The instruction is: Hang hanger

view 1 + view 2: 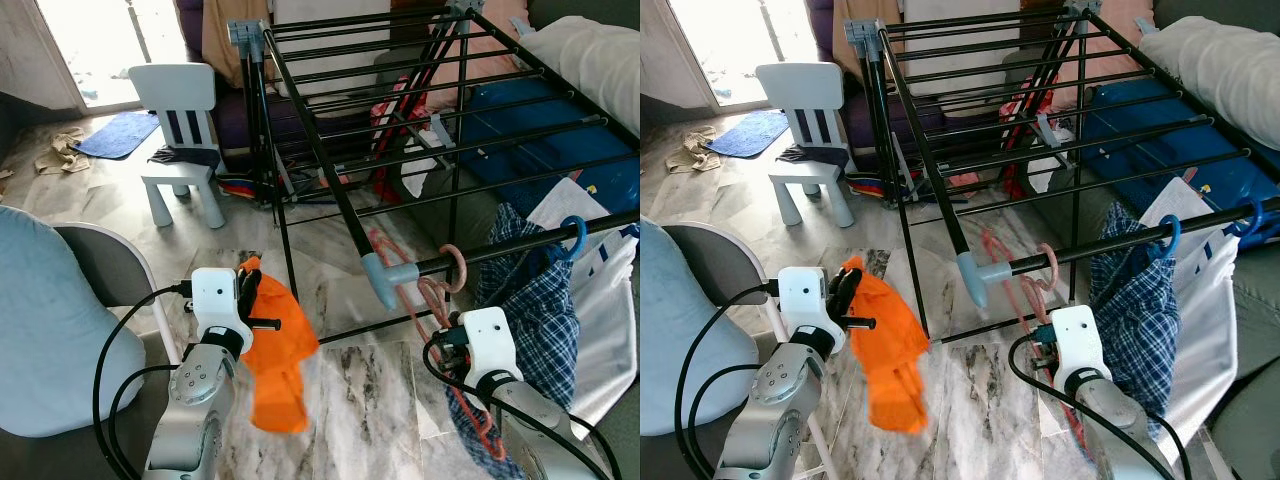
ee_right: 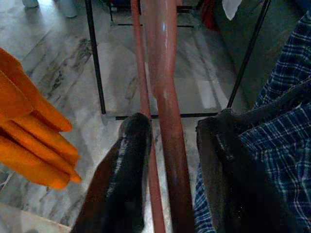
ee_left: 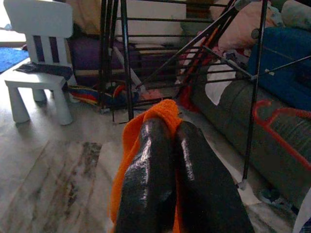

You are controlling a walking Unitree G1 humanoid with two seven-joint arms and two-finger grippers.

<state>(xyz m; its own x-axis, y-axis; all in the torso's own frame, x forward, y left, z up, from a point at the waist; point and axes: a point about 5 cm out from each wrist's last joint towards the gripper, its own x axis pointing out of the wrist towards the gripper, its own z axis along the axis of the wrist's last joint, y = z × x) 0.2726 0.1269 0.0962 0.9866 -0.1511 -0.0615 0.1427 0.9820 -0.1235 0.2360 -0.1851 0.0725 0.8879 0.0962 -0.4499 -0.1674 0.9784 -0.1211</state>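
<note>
The pink hanger (image 1: pixel 440 290) is hanging by its hook from the front rail of the black drying rack (image 1: pixel 400 130), just beside the rack's blue corner joint (image 1: pixel 385 275). The right pincer (image 2: pixel 170 145) is sitting below that rail with its fingers apart on either side of the hanger's stem. The left pincer (image 3: pixel 167 145) is holding an orange cloth (image 1: pixel 280 350), fingers clamped together on it, in front of the rack.

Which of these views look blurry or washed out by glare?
Left eye view: daylight blows out the doorway at top left, the rest sharp. Left wrist view: dim, with the close black fingers soft. Right wrist view: the pink hanger and fingers are soft, with a glare streak on the hanger.
</note>
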